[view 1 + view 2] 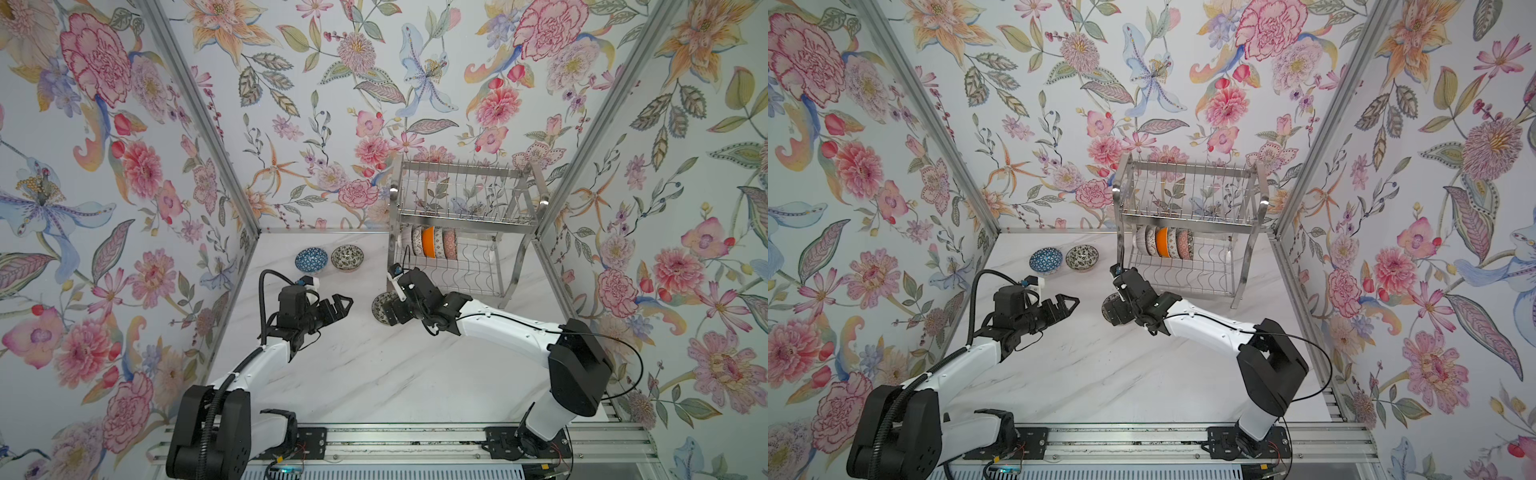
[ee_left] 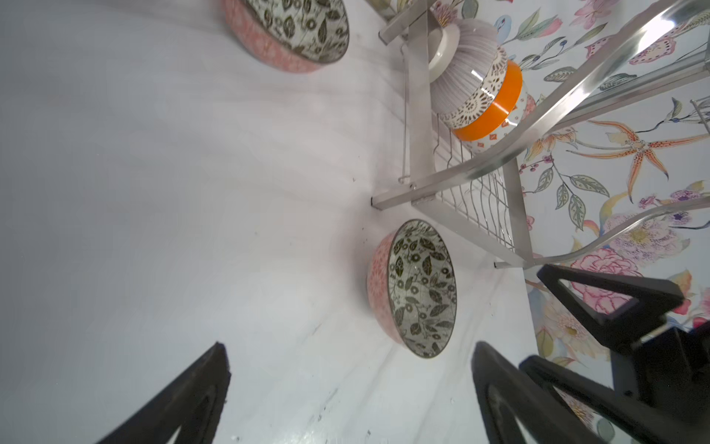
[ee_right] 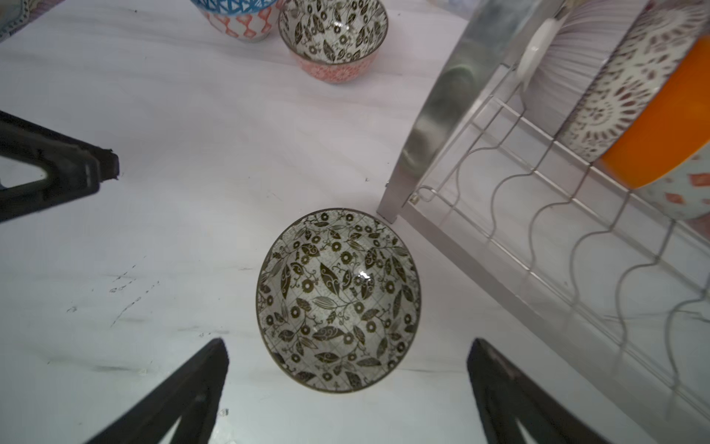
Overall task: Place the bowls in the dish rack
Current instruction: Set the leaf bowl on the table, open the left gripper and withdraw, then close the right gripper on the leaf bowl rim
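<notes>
**Q:** Rack and contents?
**A:** One tall two-tier shiny steel wire dish rack (image 1: 478,221) is listed at the far right of the white marbled tabletop (image 1: 374,374). Five small round ceramic bowls (image 1: 449,243) are stood on edge, side by side, at the left end of its lower tier. The solid orange bowl (image 1: 428,242) is placed in the middle, the white ribbed bowl (image 1: 404,239) at the left end.

**Q:** Loose bowls?
**A:** Three are recorded upright on the tabletop. A blue-patterned bowl (image 1: 311,260) and a black-and-white leaf-patterned bowl (image 1: 347,257) are set just beside each other at the far side, left of the rack. A second leaf-patterned bowl (image 3: 338,300), pink outside, is found just beside the rack's near left leg.

**Q:** Grippers?
**A:** The right gripper (image 3: 345,342) is positioned over that second leaf-patterned bowl, jaws spread wide, nothing held. The left gripper (image 2: 349,348) is positioned above bare tabletop to the left, jaws likewise spread, nothing clasped
</notes>
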Available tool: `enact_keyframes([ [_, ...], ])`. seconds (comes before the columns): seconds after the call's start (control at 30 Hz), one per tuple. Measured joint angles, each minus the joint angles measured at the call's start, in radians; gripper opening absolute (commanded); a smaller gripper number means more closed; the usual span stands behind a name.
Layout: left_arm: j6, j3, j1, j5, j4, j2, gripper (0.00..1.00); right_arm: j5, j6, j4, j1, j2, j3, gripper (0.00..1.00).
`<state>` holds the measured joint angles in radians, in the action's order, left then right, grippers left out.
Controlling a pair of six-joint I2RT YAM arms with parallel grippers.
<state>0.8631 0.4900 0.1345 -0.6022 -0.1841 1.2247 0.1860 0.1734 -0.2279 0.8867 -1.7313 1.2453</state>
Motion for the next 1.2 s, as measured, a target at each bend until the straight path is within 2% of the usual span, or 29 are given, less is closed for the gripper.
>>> enact_keyframes([
  [0.17, 0.080, -0.098, -0.008, -0.067, -0.114, -0.023, 0.99, -0.048, 0.049, -0.016, 0.010, -0.124, 0.070, 0.88],
  [0.43, 0.122, -0.140, -0.026, -0.111, -0.217, -0.033, 0.99, -0.095, 0.076, -0.038, 0.029, -0.240, 0.187, 0.71],
  [0.67, 0.124, -0.150, -0.045, -0.128, -0.221, -0.033, 0.99, -0.107, 0.088, -0.053, 0.034, -0.299, 0.229, 0.56],
  [0.83, 0.121, -0.150, -0.047, -0.128, -0.221, -0.033, 0.99, -0.106, 0.090, -0.076, 0.034, -0.341, 0.249, 0.41],
  [0.97, 0.118, -0.150, -0.048, -0.128, -0.219, -0.033, 0.99, -0.102, 0.090, -0.097, 0.036, -0.352, 0.249, 0.34],
  [1.2, 0.113, -0.150, -0.048, -0.128, -0.208, -0.033, 0.99, -0.083, 0.077, -0.116, 0.055, -0.352, 0.253, 0.10],
])
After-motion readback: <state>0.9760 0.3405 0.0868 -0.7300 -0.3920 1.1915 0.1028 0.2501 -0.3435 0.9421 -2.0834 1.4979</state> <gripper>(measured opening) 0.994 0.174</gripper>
